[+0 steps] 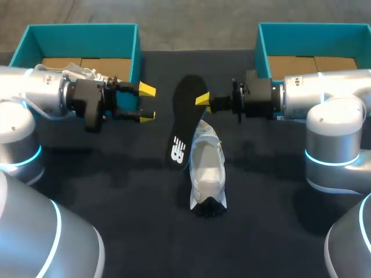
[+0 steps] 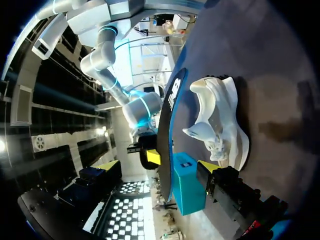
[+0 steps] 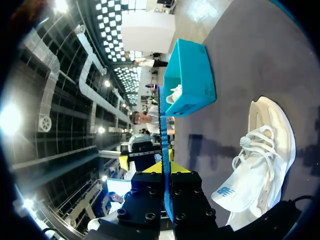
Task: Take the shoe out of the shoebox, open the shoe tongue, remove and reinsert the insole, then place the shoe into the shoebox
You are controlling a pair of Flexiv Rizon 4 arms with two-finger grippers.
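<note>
Right gripper (image 1: 204,99) is clamping the black insole (image 1: 184,119) by its long edge close to the far end. The right wrist view is showing the 2 yellow fingertips (image 3: 154,168) pressing on the thin sheet from both sides. The insole is being held about flat above the table, with its printed face up. Its near end is hanging clear of the table (image 1: 116,191).

The white shoe is lying on the dark table between the 2 arms, out of both boxes, with its laces up. Its far end is sitting below the right gripper and its near end is pointing back toward the robot.

Left gripper (image 1: 146,103) is hovering above the table to the left of the insole. Its 2 fingers are standing apart with nothing between them, and the tips are pointing at the insole's long edge without touching it.

Behind the left arm, the left shoebox (image 1: 138,52) is sitting at the far edge of the table, and the right wrist view is showing a second white shoe (image 3: 175,93) lying inside it. The right shoebox (image 1: 264,49) is sitting at the far edge behind the right arm, with brown cardboard showing on its floor.
</note>
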